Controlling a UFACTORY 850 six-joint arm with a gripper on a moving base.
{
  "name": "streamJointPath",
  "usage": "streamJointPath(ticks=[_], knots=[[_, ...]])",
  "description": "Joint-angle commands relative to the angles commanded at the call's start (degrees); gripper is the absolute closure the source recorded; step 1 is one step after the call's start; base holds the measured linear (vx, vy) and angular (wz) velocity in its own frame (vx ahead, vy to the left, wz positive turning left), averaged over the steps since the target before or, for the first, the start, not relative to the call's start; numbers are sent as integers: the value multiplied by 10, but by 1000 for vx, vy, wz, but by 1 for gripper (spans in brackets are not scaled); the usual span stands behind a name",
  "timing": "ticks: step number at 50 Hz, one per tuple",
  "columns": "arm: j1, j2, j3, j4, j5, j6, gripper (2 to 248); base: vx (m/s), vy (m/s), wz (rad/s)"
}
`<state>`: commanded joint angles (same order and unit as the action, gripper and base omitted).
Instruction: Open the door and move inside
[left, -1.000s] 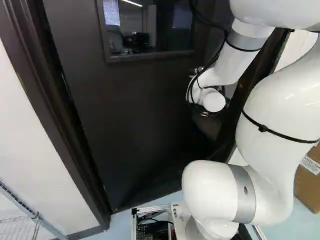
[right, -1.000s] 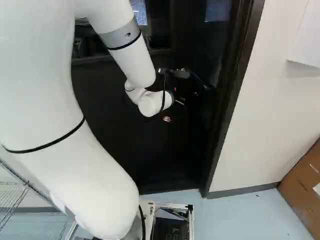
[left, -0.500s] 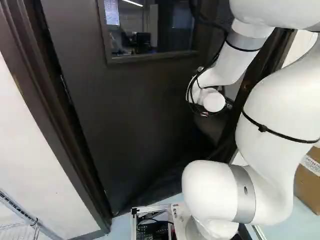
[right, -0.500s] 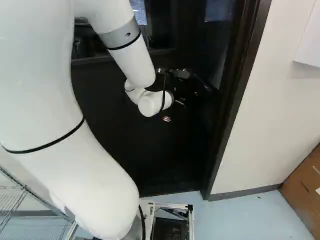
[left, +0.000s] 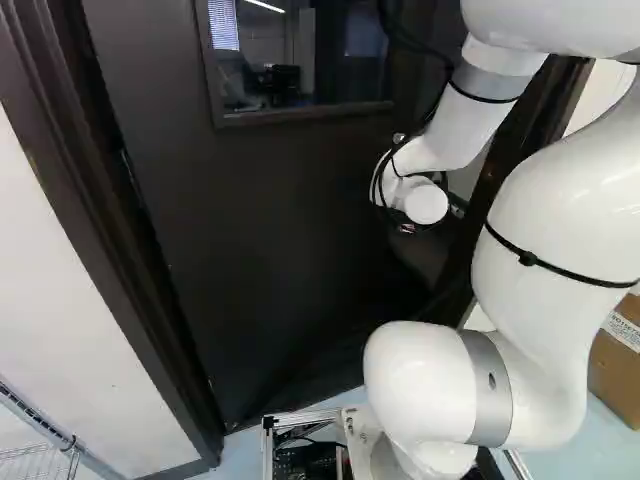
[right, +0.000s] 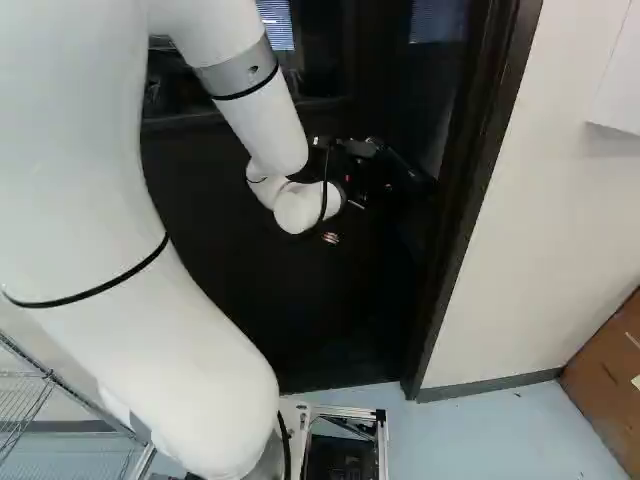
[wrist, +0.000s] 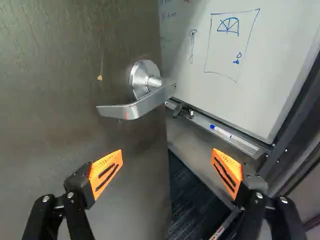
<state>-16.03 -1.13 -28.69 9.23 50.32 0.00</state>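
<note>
left base view: door (left: 270, 230) ahead, beside the arm (left: 550, 230). right base view: claw (right: 405, 172) at the arm's far end. wrist view: claw (wrist: 167, 156) spread wide, handle (wrist: 145, 104) ahead near the free edge of the door, ajar; whiteboard (wrist: 220, 55) beyond.

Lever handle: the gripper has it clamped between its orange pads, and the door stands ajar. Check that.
Wrong on the grip: the wrist view shows the gripper open, with the lever handle ahead of it, ungripped. The door does stand ajar, a whiteboard showing past its edge.
</note>
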Motion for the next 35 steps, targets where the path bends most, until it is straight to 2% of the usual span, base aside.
streamJointPath(ticks=[35], knots=[[31, -11, -11, 35, 0, 0, 3, 0, 0, 0]])
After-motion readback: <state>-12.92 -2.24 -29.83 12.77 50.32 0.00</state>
